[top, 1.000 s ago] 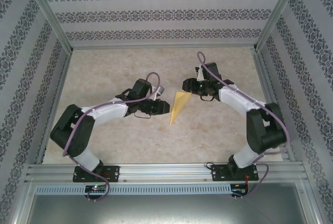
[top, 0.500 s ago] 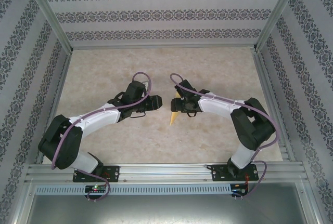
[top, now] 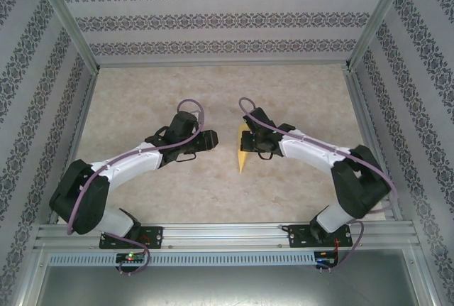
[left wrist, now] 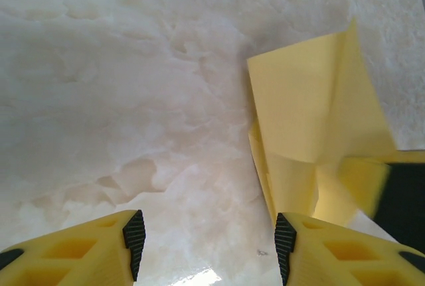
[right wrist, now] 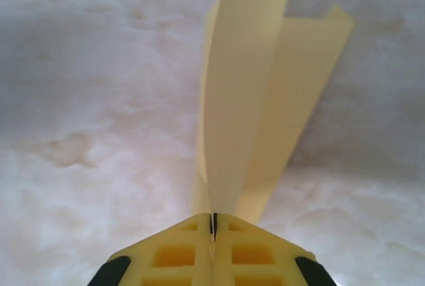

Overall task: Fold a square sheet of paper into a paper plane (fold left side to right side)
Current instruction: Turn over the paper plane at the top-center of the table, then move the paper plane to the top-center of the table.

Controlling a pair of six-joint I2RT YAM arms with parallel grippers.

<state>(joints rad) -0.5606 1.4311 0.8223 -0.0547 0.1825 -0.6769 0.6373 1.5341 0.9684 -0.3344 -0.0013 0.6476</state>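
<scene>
Pale, marble-patterned tabletop (top: 298, 199), edged along its near side by an aluminium rail (top: 227, 233). Near the middle sits a yellow paper plane (top: 244, 155), a narrow folded dart with its tip toward the near edge. Its lower fold meets the surface while its flaps stand up off it. The glossy finish beside it catches a patch of glare.

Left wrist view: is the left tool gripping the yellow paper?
No, the left tool stands open over the table, with the folded yellow paper beside it.

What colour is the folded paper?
The paper is plain yellow; the left wrist view shows it best.
</scene>
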